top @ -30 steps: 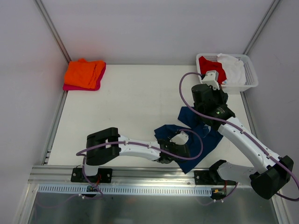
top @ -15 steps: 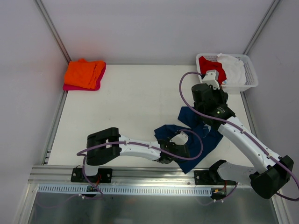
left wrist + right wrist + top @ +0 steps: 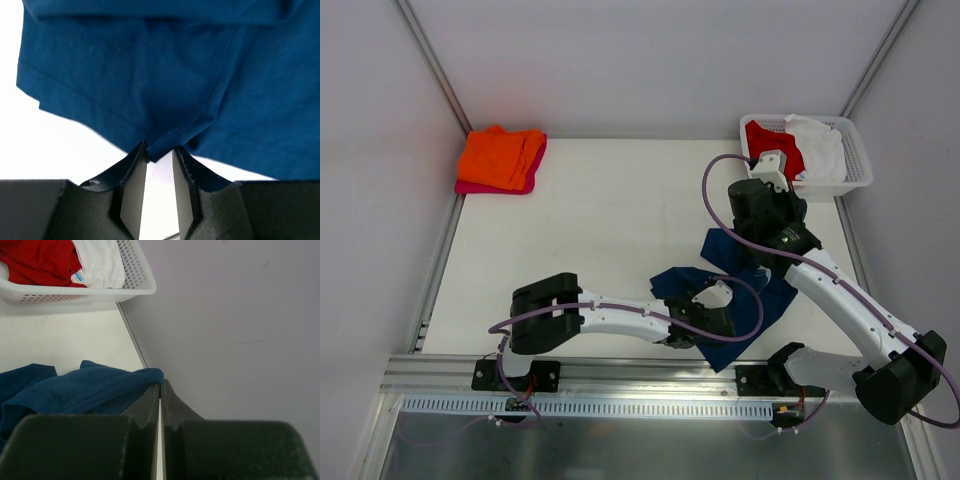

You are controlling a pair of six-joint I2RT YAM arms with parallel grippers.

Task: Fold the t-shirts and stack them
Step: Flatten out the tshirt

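**Navy t-shirt** (image 3: 761, 304): one, crumpled and partly lifted, at the near right of the bench (image 3: 600, 230), between the two arms. A hemmed edge hung spread out in the left wrist view, with white bench surface showing beneath it.

**Left gripper** (image 3: 159, 150): jaws only narrowly apart, not yet closed on a small bunch of the navy t-shirt's hem between the fingertips. It lay low at the shirt's near edge.

**Right gripper** (image 3: 160, 387): jaws pressed together, with a thin fold of the navy t-shirt running into the closed tips. It was at the shirt's far right side, near the bench's right edge.

**Orange t-shirt** (image 3: 500, 156): one, folded, at the far left corner, lying on top of the next item.

**Magenta-pink t-shirt** (image 3: 526, 185): one, folded, only its margin visible under the orange one.

**Red t-shirt** (image 3: 775, 141) and **white t-shirt** (image 3: 820, 147): one each, loose, side by side in the basket.

**Basket** (image 3: 856, 172): white plastic lattice, at the far right corner.
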